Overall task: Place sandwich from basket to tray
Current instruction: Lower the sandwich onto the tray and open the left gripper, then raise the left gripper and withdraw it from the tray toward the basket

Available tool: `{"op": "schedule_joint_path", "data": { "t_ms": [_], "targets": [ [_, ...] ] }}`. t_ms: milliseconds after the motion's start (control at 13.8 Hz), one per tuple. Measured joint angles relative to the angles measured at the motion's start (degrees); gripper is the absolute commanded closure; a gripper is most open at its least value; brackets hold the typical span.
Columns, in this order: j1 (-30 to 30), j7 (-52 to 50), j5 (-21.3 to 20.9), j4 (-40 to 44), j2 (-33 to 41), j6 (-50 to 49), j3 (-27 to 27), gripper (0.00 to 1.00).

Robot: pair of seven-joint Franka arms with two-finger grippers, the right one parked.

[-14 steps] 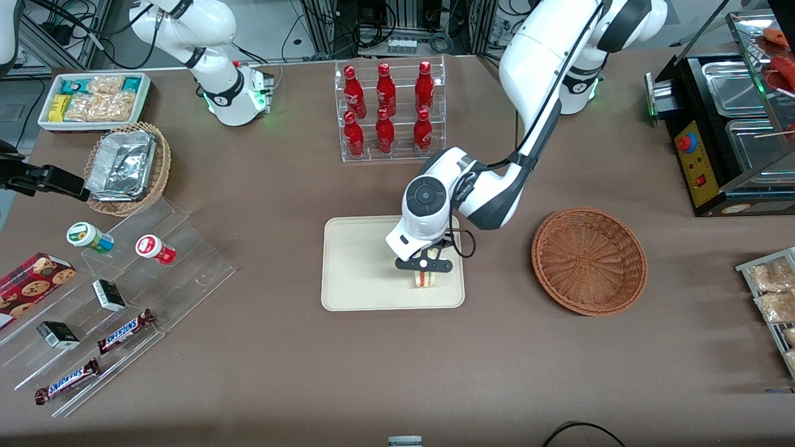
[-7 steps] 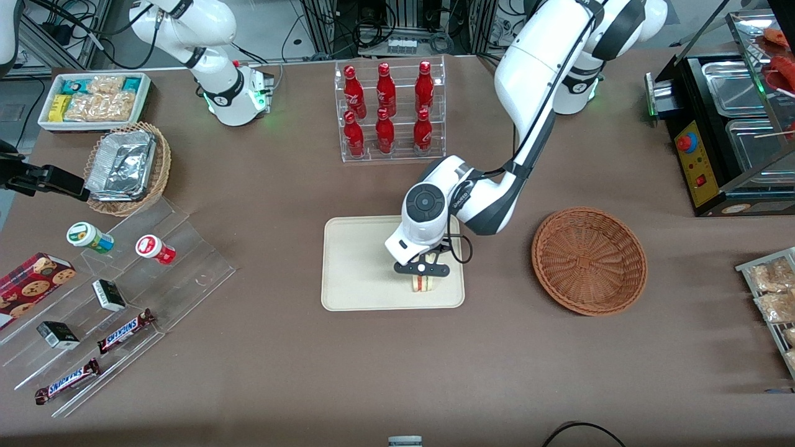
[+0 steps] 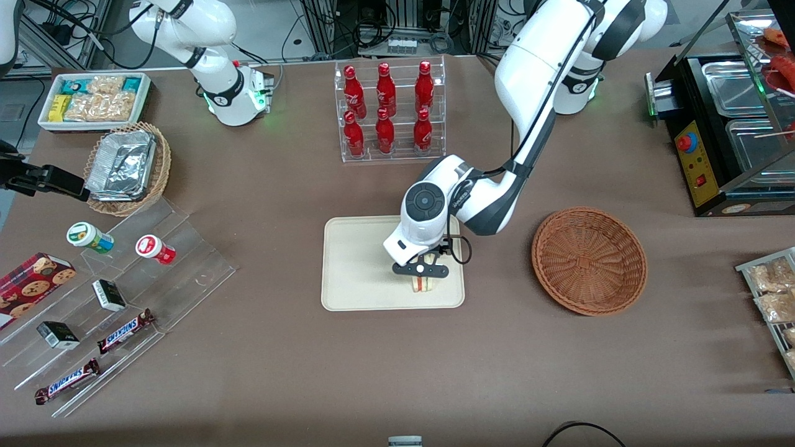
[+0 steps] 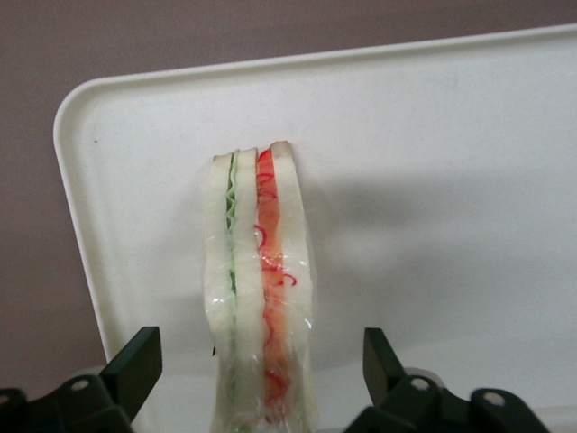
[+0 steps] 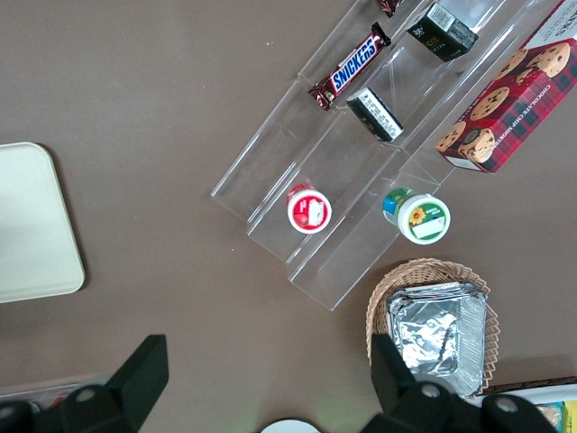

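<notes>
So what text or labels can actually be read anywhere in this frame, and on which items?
"SNICKERS" on the chocolate bar lying on the clear stepped display.
"SNICKERS" on a second bar, nearest the front camera.
The cookie box, small dark packets, red-lidded tub and red bottles carry print too small to read.
The sandwich on the tray shows no text; the hand is open around it.

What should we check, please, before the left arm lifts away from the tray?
1. Sandwich on the tray, standing on edge: ok.
2. Claw open, fingers apart from the sandwich on both sides: ok.
3. Sandwich inside the tray's rim: ok.
4. Basket holds nothing: ok.
5. Sandwich will stay upright once the claw leaves: cannot tell.
</notes>
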State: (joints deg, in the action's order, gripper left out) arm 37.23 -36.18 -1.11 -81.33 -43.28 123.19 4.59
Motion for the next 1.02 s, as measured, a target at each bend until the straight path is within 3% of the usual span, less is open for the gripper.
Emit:
{"op": "schedule_joint_path", "data": {
  "t_ms": [509, 800, 1018],
  "targets": [
    [-1.8, -0.1, 0.0, 3.6, 6.8, -11.7, -1.2, 0.00],
    [-8.4, 0.8, 0.9, 3.5, 11.7, -17.0, -1.4, 0.00],
    [-14.2, 7.3, 2.6, 1.5, 14.4, -18.2, -1.5, 0.00]
  ]
}}
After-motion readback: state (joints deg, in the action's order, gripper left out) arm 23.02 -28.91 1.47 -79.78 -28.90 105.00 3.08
